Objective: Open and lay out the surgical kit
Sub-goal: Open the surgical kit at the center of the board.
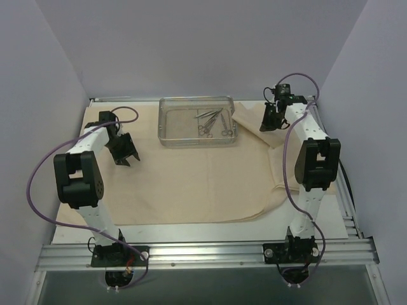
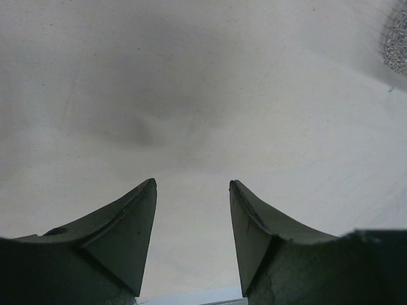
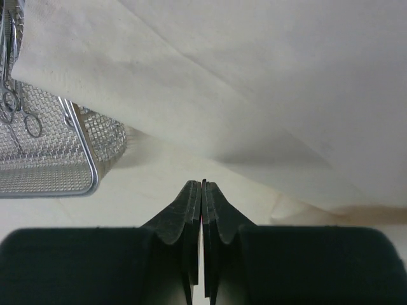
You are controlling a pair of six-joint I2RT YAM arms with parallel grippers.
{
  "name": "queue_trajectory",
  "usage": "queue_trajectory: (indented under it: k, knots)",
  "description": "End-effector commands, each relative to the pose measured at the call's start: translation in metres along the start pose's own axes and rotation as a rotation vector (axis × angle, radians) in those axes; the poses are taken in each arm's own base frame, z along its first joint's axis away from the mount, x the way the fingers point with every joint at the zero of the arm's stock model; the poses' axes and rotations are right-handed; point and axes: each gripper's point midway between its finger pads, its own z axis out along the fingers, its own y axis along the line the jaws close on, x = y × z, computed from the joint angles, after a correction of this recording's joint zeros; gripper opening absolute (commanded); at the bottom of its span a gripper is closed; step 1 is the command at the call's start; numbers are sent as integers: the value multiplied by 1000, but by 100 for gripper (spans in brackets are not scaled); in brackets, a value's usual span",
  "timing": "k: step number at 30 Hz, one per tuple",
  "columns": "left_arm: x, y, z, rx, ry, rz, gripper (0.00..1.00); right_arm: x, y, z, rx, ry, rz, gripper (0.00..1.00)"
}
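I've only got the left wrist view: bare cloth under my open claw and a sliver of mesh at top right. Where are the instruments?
Observer: The instruments lie inside the tray, in its right half. The tray sits on the far part of the cloth.
Operator: What's the right claw doing?
Observer: The right claw is shut, just right of the tray, with nothing visibly held.
Operator: Is the cloth fully spread?
Observer: No. It lies flat in the middle, but a folded flap sits right of the tray.
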Motion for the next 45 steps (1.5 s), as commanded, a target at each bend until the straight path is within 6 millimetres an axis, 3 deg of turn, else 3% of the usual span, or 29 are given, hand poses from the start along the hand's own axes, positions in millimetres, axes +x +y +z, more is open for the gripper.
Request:
queue_trajectory:
  k: [1,4,7,9,11,18,20,21,22,23,24,26,27,28,29,33,37,40,41,42,43,44,45]
  knots:
    - [-9,-5,-6,23,-19,11,58,-6,36,15,-127,-12,-40,0]
    - [-14,-7,-4,31,-28,12,58,2,59,30,-174,11,-86,0]
    - [-18,-9,-2,34,-23,14,58,8,66,43,-173,26,-104,0]
    - [-18,-12,-3,50,-20,20,59,12,58,54,-138,37,-102,0]
    - [-20,-15,-6,67,-34,32,67,10,44,62,-72,18,-93,0]
    - [-21,-22,-14,103,-39,54,78,-39,-17,72,126,-168,19,0]
    - [-21,-23,-17,104,-43,62,80,-54,-51,76,208,-203,65,0]
    - [-22,-23,-18,102,-46,63,83,-67,-58,75,223,-231,80,0]
    - [-23,-24,-21,106,-54,66,84,-76,-84,74,269,-242,117,0]
    - [-24,-25,-24,107,-60,66,84,-73,-98,88,300,-217,134,0]
    - [-26,-28,-28,114,-70,73,85,-92,-103,81,309,-250,141,0]
    - [-27,-27,-34,105,-81,78,86,-104,-123,83,374,-275,143,0]
    - [-29,-29,-40,108,-97,84,86,-113,-122,82,369,-291,127,0]
    - [-30,-29,-42,106,-101,86,87,-135,-117,68,361,-335,91,0]
    - [-30,-29,-43,105,-106,91,94,-139,-117,69,376,-336,78,0]
    - [-28,-27,-45,91,-116,94,94,-159,-112,46,359,-372,57,6]
    - [-28,-23,-46,74,-123,91,94,-139,-96,39,278,-325,81,20]
    - [-27,-18,-48,49,-134,90,94,-101,-75,34,180,-240,104,26]
    - [-25,-16,-47,41,-134,86,94,-99,-67,14,164,-256,108,26]
    - [-26,-15,-51,34,-151,84,94,-67,-69,22,166,-184,127,28]
    - [-27,-14,-52,27,-165,81,94,-54,-67,19,150,-159,142,28]
    - [-27,-11,-53,11,-174,76,94,-47,-58,0,105,-163,157,28]
    - [-28,-10,-57,0,-187,75,94,-8,-63,6,108,-67,185,28]
